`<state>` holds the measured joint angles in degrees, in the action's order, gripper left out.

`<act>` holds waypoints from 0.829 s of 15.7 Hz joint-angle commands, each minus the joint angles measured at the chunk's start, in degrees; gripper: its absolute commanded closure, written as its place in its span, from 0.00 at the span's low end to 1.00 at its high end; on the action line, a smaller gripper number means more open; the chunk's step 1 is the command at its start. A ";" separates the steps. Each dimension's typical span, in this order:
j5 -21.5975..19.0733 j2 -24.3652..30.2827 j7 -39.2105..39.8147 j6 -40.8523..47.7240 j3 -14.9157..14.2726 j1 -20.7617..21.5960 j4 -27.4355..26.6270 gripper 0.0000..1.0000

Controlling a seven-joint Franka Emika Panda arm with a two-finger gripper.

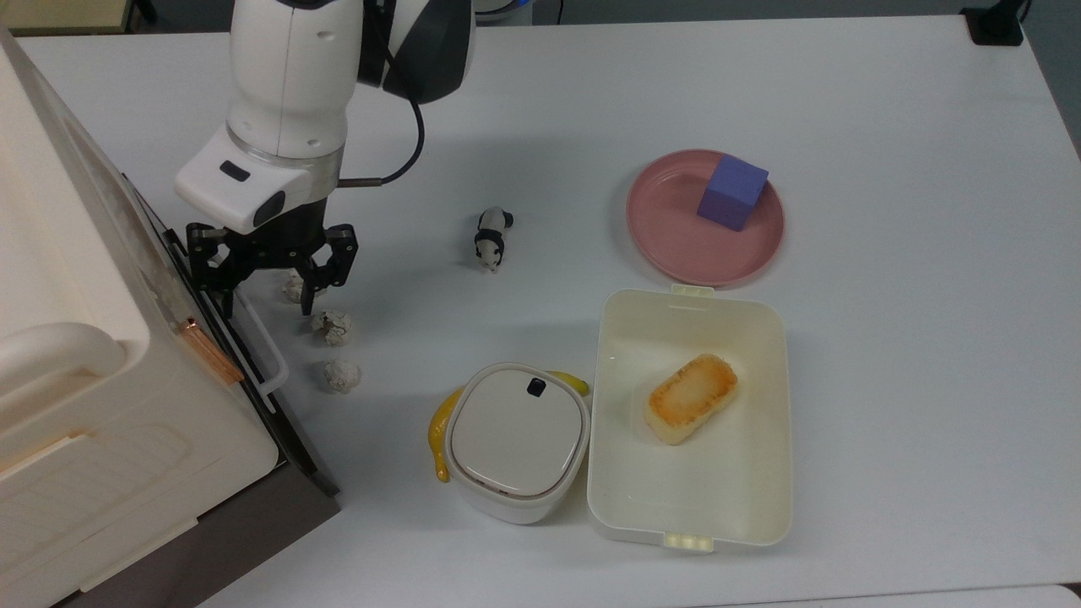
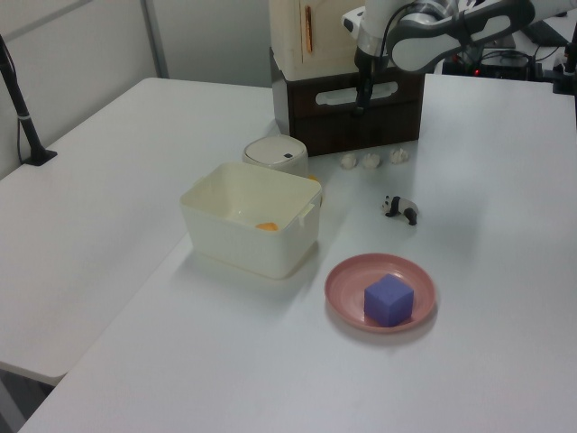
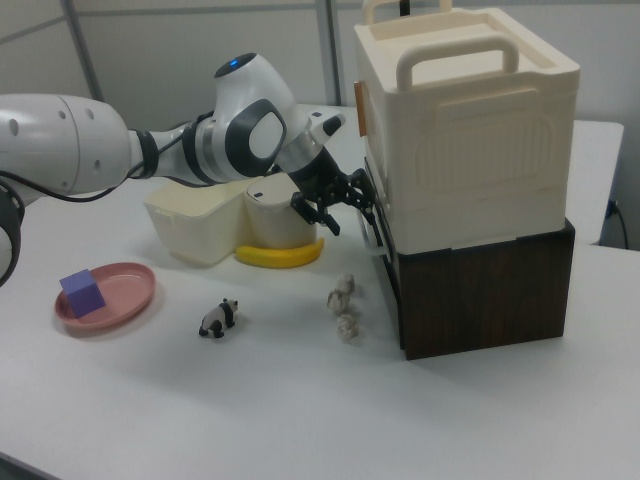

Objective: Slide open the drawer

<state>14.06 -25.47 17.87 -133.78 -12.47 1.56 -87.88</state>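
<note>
Gripper (image 1: 263,306) fingers spread apart, straddling the top end of the white bar handle (image 1: 253,325) in the top view: 1 finger (image 1: 226,306) on the cabinet side of the bar, the other (image 1: 306,300) on the outer side by the crumpled balls. Contact with the bar can't be confirmed.

Drawer (image 2: 353,101) sits at about 9 o'clock on the white surface (image 1: 887,338) in the top view, its dark brown front under the cream cabinet (image 3: 465,140); only a narrow dark strip shows beyond the cabinet edge, drawer looks closed or nearly so.

3 crumpled paper balls (image 1: 332,327) in a row just beside the drawer front (the uppermost partly hidden by the outer finger). Toy panda (image 1: 491,237) near center. Pink plate (image 1: 676,245) at about 2 o'clock with a purple cube (image 1: 732,192) on it. Open cream lunch box (image 1: 760,490) at about 5 o'clock holds a browned bread piece (image 1: 691,397). Small white lidded container (image 1: 517,441) just beside the box, touching a banana (image 1: 437,435).
</note>
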 commanded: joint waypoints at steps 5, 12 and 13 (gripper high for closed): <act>4.49 -0.46 0.85 -1.31 -1.59 3.09 -0.80 0.76; 3.52 3.84 0.67 7.20 -0.89 7.66 -3.35 0.78; 2.91 4.98 0.85 8.78 -0.89 8.37 -3.70 0.78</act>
<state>18.91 -25.45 18.06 -130.57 -13.18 5.64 -87.83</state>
